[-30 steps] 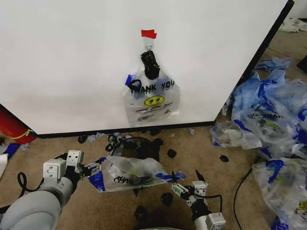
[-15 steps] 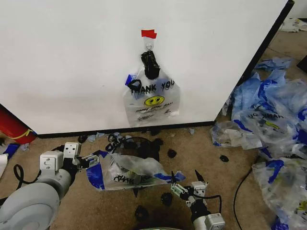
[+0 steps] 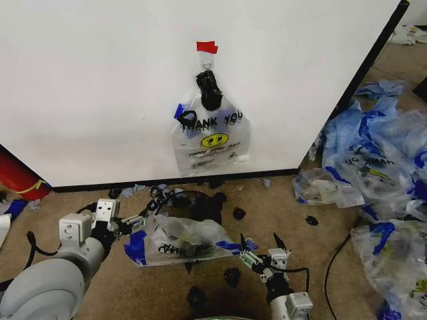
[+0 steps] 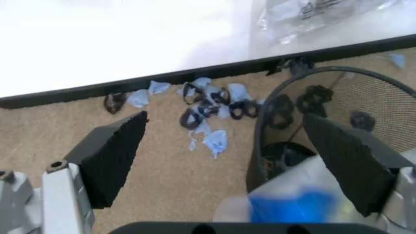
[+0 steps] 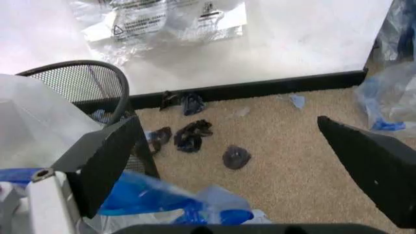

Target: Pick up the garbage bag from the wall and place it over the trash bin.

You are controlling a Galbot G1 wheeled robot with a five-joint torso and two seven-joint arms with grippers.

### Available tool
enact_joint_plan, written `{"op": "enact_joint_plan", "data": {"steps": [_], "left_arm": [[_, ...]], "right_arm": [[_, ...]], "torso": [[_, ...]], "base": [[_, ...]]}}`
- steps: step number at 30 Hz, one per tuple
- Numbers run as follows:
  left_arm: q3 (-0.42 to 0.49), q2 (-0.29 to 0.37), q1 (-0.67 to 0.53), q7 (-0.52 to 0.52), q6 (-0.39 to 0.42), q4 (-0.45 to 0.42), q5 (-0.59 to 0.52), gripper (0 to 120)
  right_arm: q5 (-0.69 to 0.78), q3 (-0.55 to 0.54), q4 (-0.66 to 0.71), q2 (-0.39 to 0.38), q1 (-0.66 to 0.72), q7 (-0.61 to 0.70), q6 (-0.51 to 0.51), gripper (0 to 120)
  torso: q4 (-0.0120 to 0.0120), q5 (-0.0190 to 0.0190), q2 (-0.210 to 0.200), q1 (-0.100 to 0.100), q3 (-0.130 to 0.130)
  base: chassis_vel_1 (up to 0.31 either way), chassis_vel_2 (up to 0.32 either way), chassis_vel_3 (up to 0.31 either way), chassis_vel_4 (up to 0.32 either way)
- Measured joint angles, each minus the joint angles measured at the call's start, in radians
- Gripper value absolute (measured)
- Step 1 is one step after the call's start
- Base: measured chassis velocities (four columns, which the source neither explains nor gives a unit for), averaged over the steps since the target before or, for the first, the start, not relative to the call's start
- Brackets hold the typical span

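The garbage bag (image 3: 180,239), see-through with blue handles and black lettering, lies crumpled across the top of the black wire-mesh trash bin (image 3: 198,201), at the foot of the white wall (image 3: 100,87). My left gripper (image 3: 133,221) is at the bag's left end, fingers spread wide, and in the left wrist view a blue handle (image 4: 293,207) lies down by its palm beside the bin (image 4: 338,92). At the bag's right end my right gripper (image 3: 259,244) is open too, with the blue handle (image 5: 162,200) just below its fingers and the bin (image 5: 78,80) to one side.
A flat bundle of like bags (image 3: 212,137), tied with a black knot, hangs from a hook under the red tape (image 3: 207,47). Black and blue scraps (image 3: 239,213) dot the carpet. A big heap of blue-and-clear bags (image 3: 380,167) fills the right. A red object (image 3: 17,177) lies far left.
The left gripper swung out to the left, came partly back, and now stands open; the bag's left end shifted a little with it. The right gripper shifted slightly and stayed open.
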Motion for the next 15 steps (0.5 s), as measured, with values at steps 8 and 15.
{"op": "enact_joint_plan", "data": {"steps": [8,15], "left_arm": [[-0.036,0.027,-0.002,-0.020,0.017,0.000,-0.047,94],[-0.052,0.044,-0.036,0.097,-0.010,0.000,0.003,94]], "right_arm": [[0.006,-0.004,0.012,-0.001,0.005,0.000,-0.005,100],[0.013,-0.003,0.020,0.004,0.003,-0.018,0.017,100]], "torso": [[0.0001,-0.0001,0.000,0.000,0.000],[-0.0001,0.0000,0.000,0.000,0.000]], "base": [[0.000,0.000,0.000,0.000],[0.000,0.000,0.000,0.000]]}}
